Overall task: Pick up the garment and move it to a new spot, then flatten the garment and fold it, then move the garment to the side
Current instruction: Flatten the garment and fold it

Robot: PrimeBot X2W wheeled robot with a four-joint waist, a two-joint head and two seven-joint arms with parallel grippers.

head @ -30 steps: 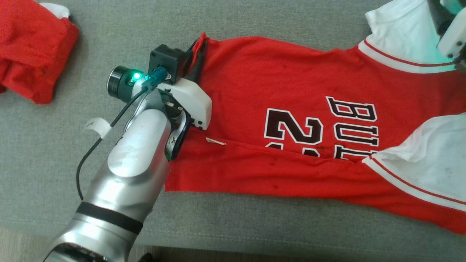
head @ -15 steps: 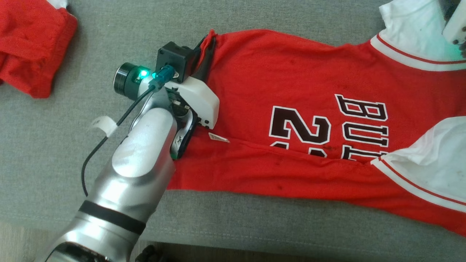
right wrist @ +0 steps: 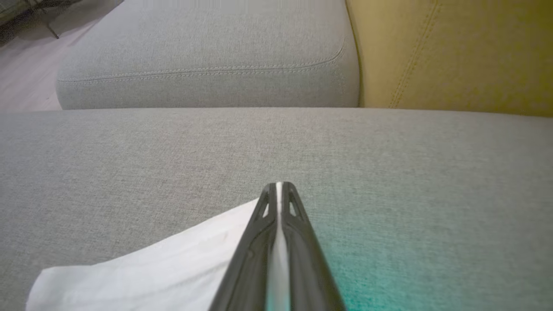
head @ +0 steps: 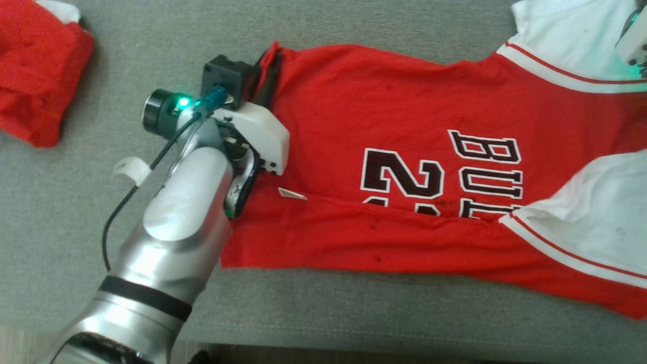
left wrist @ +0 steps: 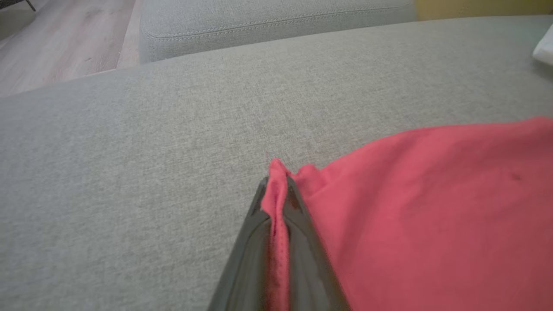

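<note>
My left pincer [left wrist: 276, 181] is closed on the red edge of the garment [head: 384, 111]. A thin ridge of cloth is squeezed between the two dark fingers and pokes out just past their tips. In the head view this grip is at the far corner of the hem, at the garment's left end, with my silver forearm [head: 177, 227] slanting up to it from the lower left. My right pincer [right wrist: 278, 188] is closed too, and a strip of white fabric shows between its fingers. That strip belongs to the far white sleeve [head: 566, 40] at the garment's right end. From there the sleeve spreads to the left of the fingers in the right wrist view and lies flat on the grey sofa seat [head: 126, 40]. The garment is a red jersey lying lengthwise across the seat, with the hem to my left and the sleeves to my right. Both sleeves are white, with a white band and a thin red stripe where they join the body. The near sleeve [head: 596, 217] looks crumpled and slightly soiled. The chest has a dark number [head: 404, 177] and dark letters [head: 488, 172], both outlined in white. The near long side is folded up over the front, and its edge hides the lower part of the print. A small white tag [head: 291, 193] sits on that fold line, and a few dark specks dot the red cloth. Well apart, at the seat's far left, lies another bundle of red cloth [head: 35, 76]. Beyond the seat are a second grey cushion [right wrist: 207, 56], a yellow cushion [right wrist: 453, 52] and pale wooden floor [left wrist: 56, 39].
</note>
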